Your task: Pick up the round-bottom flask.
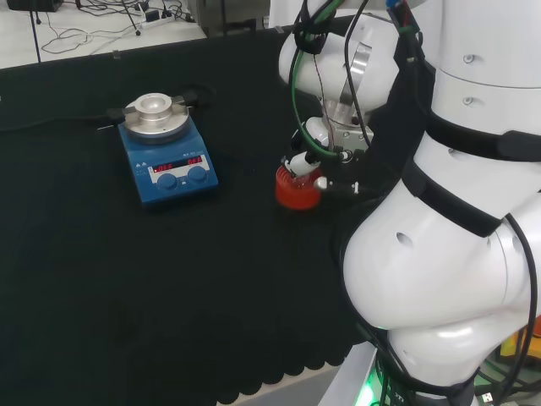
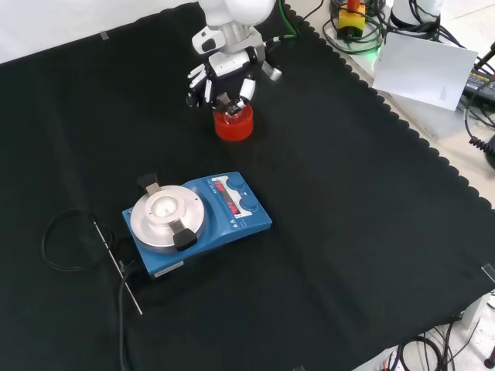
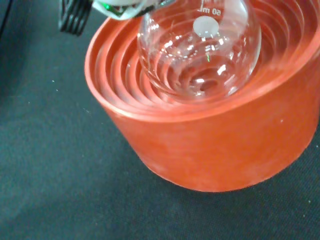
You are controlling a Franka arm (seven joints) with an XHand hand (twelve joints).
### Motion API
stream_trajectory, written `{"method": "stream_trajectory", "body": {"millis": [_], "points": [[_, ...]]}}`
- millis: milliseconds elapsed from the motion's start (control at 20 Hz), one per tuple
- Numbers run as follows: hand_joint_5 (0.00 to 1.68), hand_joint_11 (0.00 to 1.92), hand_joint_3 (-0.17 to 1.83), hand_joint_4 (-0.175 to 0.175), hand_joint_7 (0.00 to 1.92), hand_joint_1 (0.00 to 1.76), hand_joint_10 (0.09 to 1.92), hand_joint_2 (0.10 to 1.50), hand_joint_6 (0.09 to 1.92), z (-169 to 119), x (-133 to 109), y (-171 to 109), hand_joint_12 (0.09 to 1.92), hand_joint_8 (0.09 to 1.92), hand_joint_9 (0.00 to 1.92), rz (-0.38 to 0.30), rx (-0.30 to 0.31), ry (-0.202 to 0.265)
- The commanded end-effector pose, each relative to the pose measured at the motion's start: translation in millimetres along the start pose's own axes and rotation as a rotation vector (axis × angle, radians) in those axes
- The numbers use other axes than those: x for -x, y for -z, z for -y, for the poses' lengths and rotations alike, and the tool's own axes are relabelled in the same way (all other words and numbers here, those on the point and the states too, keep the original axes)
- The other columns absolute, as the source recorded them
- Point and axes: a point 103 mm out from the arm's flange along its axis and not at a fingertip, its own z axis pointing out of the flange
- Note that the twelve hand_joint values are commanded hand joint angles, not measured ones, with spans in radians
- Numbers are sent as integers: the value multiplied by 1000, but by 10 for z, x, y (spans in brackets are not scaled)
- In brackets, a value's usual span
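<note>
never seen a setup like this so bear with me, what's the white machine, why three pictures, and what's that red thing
The white machine is a single robot arm; its big links take up the head view's right. It ends in a black and white hand with fingers and a thumb. One camera looks over the arm from behind, one looks down from the front, one sits at the wrist. On the black cloth stand a blue stirrer plate and a red ribbed stand. A clear round-bottom flask sits in that stand. The hand is right over it, fingers curled round its top, though the actual contact is hard to make out.
</note>
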Motion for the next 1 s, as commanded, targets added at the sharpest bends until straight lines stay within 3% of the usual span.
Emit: {"method": "stream_trajectory", "body": {"millis": [50, 150, 250, 350, 400, 450, 650, 1000], "points": [[1271, 213, 608, 172, 357, 872, 664, 837, 1222, 10, -68, 107, 1393, 733, 596, -40, 8, 27], [1271, 217, 588, 171, 365, 870, 661, 852, 1240, 15, -102, 167, 1393, 735, 600, -61, 16, 42], [1133, 214, 772, 174, 364, 988, 652, 728, 1184, 21, -115, 226, 1391, 725, 602, -98, 30, 58], [1043, 190, 724, -24, 326, 875, 664, 700, 1029, 30, -128, 299, 1405, 731, 573, -106, 52, 71], [953, 179, 670, -73, 301, 830, 677, 697, 977, 34, -126, 339, 1410, 739, 551, -108, 59, 72], [839, 169, 624, -93, 277, 799, 690, 694, 952, 41, -114, 378, 1414, 746, 530, -106, 64, 65], [482, 121, 537, -100, 203, 741, 727, 683, 879, 86, 58, 504, 1432, 763, 462, -149, 106, -10], [397, 105, 512, -104, 182, 738, 749, 674, 790, 232, 432, 457, 1438, 773, 434, -242, 100, -114]]}}
